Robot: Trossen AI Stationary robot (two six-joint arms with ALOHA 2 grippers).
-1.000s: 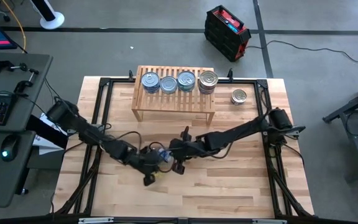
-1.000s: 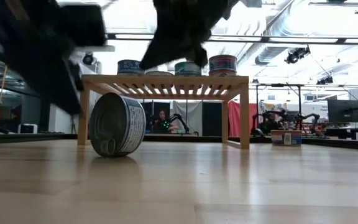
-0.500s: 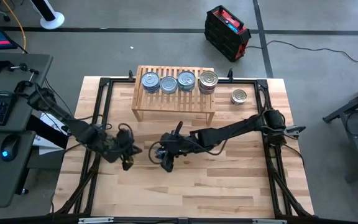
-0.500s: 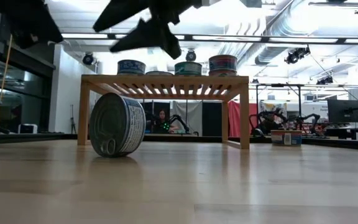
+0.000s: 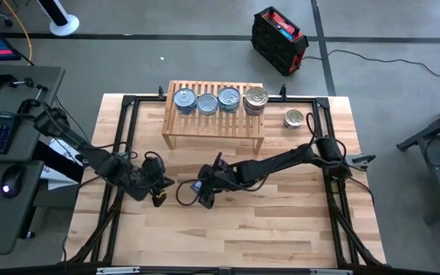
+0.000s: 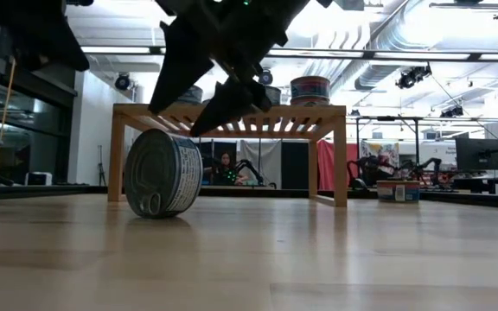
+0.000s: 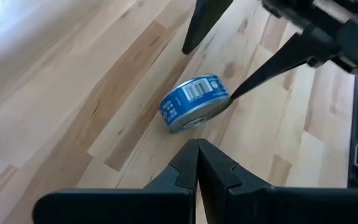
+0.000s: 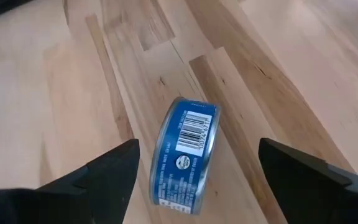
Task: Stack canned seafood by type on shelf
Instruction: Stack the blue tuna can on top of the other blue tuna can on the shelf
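A blue-labelled can (image 8: 185,155) stands on its rim on the plank table, in front of the shelf (image 5: 214,122). My right gripper (image 6: 194,105) hangs open just above it, one finger on each side, and I see no touch. My left gripper (image 7: 197,163) is shut and holds nothing, a little toward the table's left of the can (image 7: 193,104). On the shelf's slatted top rest three silvery-blue cans (image 5: 207,102) and a small stack of gold-lidded cans (image 5: 256,99).
One more can (image 5: 293,118) sits on the table to the right of the shelf. A black frame (image 5: 125,130) runs around the tabletop. Bare planks lie between the can and the near edge.
My left gripper has drawn back from the can toward the table's left edge. My right gripper has moved left over the can, kept about the same height and opened wide. The can has stayed on its rim in the same place.
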